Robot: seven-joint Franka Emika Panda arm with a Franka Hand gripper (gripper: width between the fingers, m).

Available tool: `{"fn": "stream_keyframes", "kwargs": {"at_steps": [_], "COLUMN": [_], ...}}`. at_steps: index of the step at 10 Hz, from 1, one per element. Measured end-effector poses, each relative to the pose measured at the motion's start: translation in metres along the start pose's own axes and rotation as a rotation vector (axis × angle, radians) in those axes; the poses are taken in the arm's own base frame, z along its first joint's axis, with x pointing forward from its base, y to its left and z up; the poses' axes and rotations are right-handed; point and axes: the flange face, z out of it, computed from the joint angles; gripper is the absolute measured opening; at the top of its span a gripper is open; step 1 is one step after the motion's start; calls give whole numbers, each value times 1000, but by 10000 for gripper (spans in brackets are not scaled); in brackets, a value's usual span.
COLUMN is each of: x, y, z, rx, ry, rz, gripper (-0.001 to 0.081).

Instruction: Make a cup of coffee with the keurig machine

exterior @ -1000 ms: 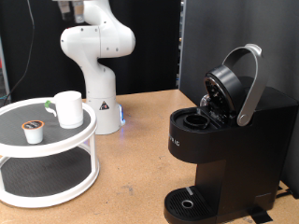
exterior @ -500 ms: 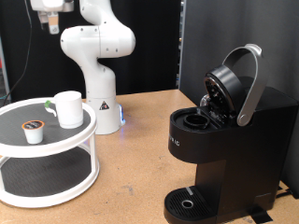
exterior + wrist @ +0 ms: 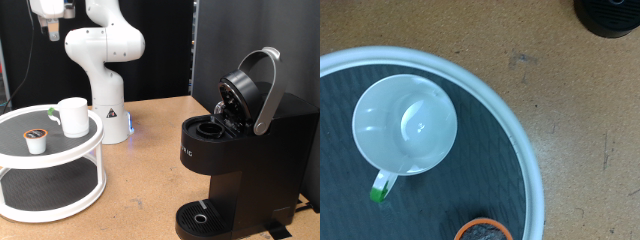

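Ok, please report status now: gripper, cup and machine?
Gripper high above the tiered tray, nothing between fingers. Cup upright on tray top, pod beside it. Keurig machine lid open, chamber looks empty. Nothing in the way.

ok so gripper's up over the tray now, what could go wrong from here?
Gripper hangs high above the tiered tray, holding nothing.

1. The cup and the pod stand close together; a descent onto one could knock the other.
2. The cup sits on a raised tray; a sideways nudge might push it off the rim.
3. The keurig machine has its lid up; nothing stands on its drip tray.
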Motion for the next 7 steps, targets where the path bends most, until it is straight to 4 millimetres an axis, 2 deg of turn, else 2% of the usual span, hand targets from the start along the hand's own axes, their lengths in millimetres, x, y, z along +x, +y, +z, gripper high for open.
{"fn": "stream_keyframes", "kwargs": {"at_steps": [3,7], "x": [-21,-57], "y": [-3,-31], "z": [13,28], "rx": [16,1], "ry": [-35,-7], "rz": [44,124], "gripper": [805,805]}}
